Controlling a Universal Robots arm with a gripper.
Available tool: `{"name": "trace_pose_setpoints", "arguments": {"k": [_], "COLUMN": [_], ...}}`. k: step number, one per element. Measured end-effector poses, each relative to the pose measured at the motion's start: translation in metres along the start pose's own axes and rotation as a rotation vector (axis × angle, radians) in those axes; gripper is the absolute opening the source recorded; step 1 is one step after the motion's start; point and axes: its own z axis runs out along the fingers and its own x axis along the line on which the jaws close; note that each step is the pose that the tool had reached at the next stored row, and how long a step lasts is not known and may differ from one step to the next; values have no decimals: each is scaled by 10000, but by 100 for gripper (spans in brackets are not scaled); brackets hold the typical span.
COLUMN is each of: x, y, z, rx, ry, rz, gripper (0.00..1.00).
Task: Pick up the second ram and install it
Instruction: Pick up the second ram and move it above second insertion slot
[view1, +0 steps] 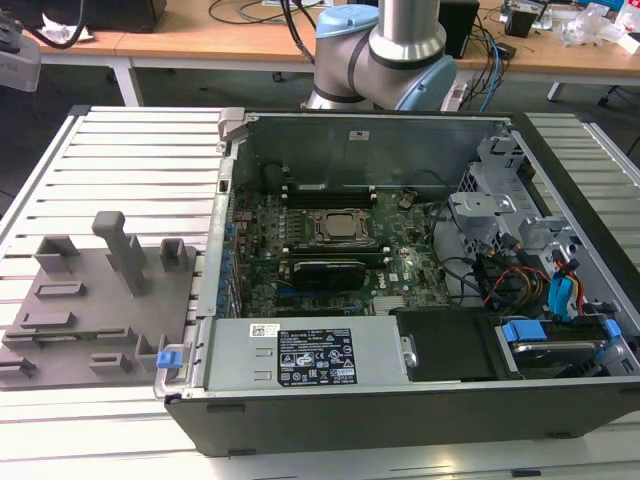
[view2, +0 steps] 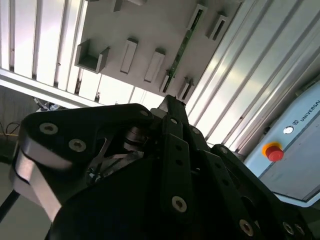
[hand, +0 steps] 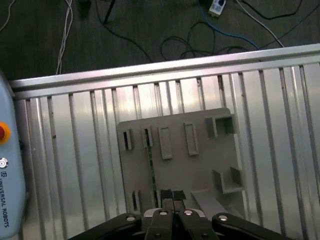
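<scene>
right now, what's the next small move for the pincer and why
Probably shift the pincer sideways until it sits over the second ram, opening it on the way: it hangs above the grey tray, looks shut, and the stick stands off its centreline.

A ribbed aluminium worktable (view1: 120, 160) stands in front of a long wooden desk (view1: 200, 40) strewn with cables (view1: 293, 30). The dark floor (hand: 125, 30) is crossed by loose wires.
</scene>
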Motion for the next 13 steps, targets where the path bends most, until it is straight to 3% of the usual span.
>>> {"name": "trace_pose_setpoints", "arguments": {"k": [7, 13], "x": [0, 0], "y": [0, 0], "z": [0, 0], "rx": [-4, -4], "ry": [30, 31], "rz": [-696, -769], "gripper": [11, 11]}}
